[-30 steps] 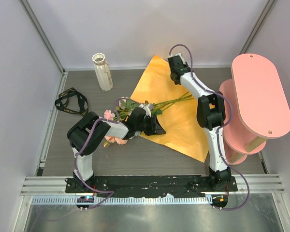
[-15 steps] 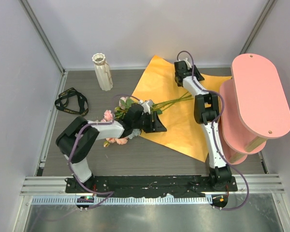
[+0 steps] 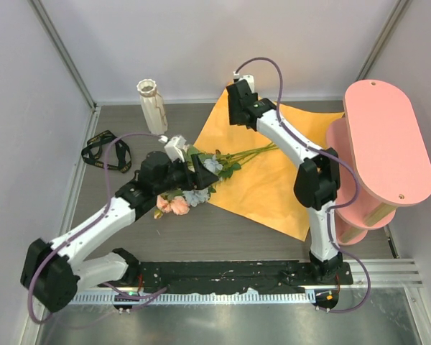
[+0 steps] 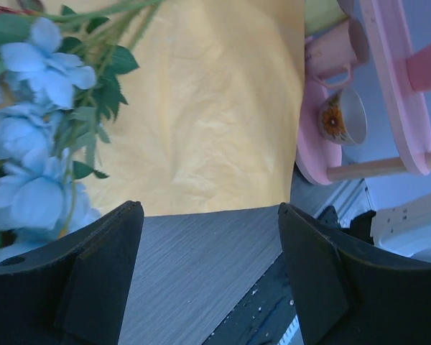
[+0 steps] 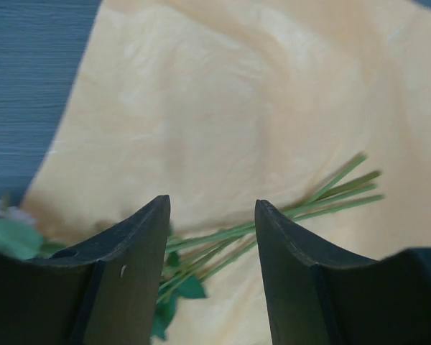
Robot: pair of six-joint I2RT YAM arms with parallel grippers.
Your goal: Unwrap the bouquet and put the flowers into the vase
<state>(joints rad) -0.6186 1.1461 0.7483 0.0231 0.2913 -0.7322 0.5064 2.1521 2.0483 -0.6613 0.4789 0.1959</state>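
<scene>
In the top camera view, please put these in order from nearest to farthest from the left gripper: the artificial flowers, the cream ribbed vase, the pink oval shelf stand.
Measured from the left gripper:
1. The green-stemmed artificial flowers, right at it.
2. The tall cream-white ribbed vase, behind it, to the left.
3. The pink oval shelf stand, far right.

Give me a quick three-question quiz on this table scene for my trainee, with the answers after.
1. True or false: the vase stands upright, apart from the flowers.
2. The stems lie: A) on the paper B) in the vase C) in a gripper.
3. Which gripper is nearer the blooms?
Key: 1 true; 2 A; 3 left gripper.
</scene>
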